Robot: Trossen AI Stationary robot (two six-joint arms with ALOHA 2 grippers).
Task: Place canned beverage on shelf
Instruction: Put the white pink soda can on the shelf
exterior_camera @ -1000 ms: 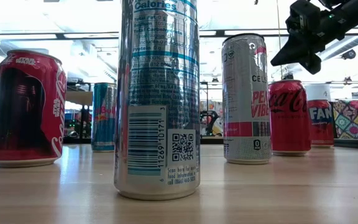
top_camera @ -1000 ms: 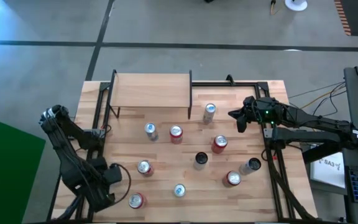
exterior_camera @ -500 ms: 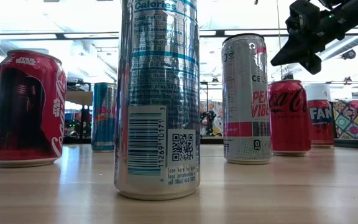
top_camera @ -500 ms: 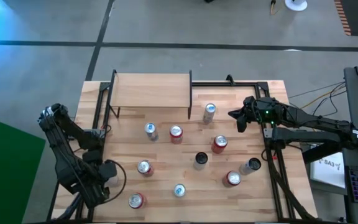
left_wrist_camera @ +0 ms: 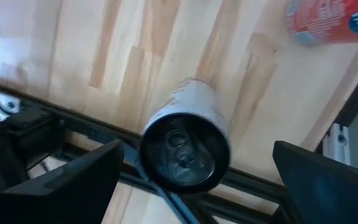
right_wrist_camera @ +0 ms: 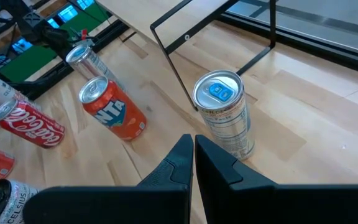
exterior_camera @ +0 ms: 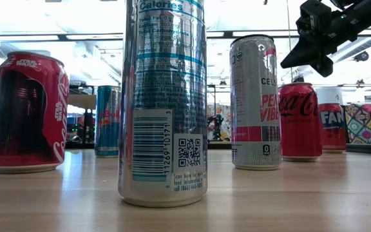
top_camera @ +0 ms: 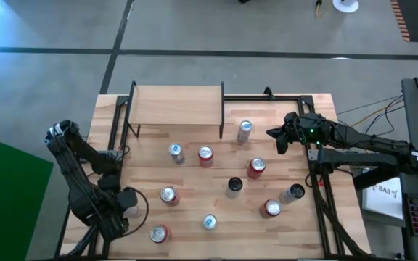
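Note:
The shelf (top_camera: 176,105), a light wooden board on thin black uprights, stands at the table's far left. My left gripper (top_camera: 125,201) points down at the table's near-left corner and is open. In the left wrist view its two fingers stand wide on either side of a silver can with a black top (left_wrist_camera: 185,152), without touching it. The can stands upright on its base beside the black edge rail. The arm hides part of this can in the high view. My right gripper (top_camera: 278,141) hangs shut above the table's right side, close to a silver-and-blue can (right_wrist_camera: 222,115).
Several other cans stand scattered over the tabletop, among them an orange-red one (left_wrist_camera: 325,18) close to my left gripper and a tall silver one (exterior_camera: 163,103) at the near edge. A black frame rail (left_wrist_camera: 73,124) runs along the table's left edge.
My left gripper has moved a little toward the table's left edge and sunk slightly, staying open. The cans have kept their places.

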